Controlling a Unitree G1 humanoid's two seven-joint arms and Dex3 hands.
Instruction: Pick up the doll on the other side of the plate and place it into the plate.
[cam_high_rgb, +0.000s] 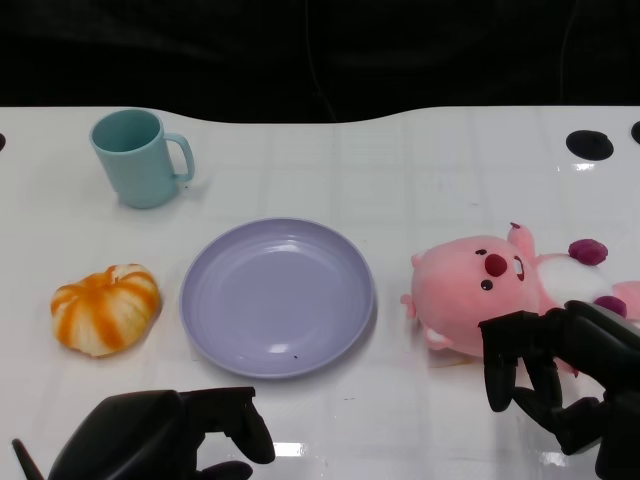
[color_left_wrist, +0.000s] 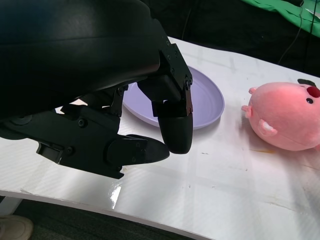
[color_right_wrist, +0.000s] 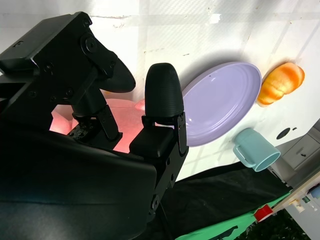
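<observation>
Pink and plush, the doll (cam_high_rgb: 505, 285) is lying on its back toward the right edge of the table (cam_high_rgb: 400, 170), just beside the purple plate (cam_high_rgb: 277, 296) but clear of its rim. Its long axis is running across the table, head pointing at the plate, feet trailing off toward the right edge. The right hand (cam_high_rgb: 560, 375) is hovering right over the doll's near side, fingers nearly closed and holding nothing, not yet wrapping the plush. That is clearly the nearer hand. The left hand (cam_high_rgb: 175, 435) is sitting at the front edge on the plate's far side from the doll, fingers curled in on nothing. So I'd judge the reach is short: down and slightly forward onto the body.
</observation>
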